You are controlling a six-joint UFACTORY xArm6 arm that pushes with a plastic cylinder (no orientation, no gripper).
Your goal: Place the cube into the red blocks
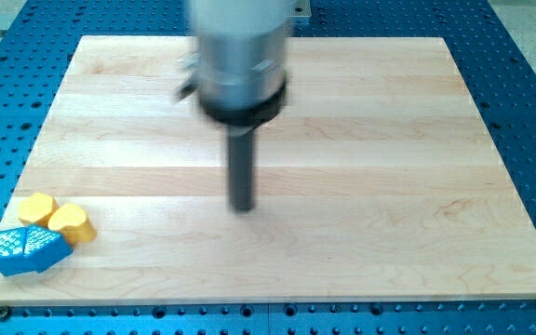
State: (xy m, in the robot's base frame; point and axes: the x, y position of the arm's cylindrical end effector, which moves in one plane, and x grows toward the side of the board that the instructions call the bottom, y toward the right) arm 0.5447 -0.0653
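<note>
My tip [242, 207] moves near the middle of the wooden board [389, 140], well apart from every block; it is a bare rod with no claw. At the view's bottom left, two yellow blocks [56, 216] touch two blue blocks [28, 250]; no red blocks show.

Single camera, high front view, angled down, whole wooden board [361, 167] near

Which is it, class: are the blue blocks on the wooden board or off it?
On it. The blue blocks lie on the wooden board in its bottom-left corner, touching two yellow blocks. My tip is far away, mid-board.
</note>
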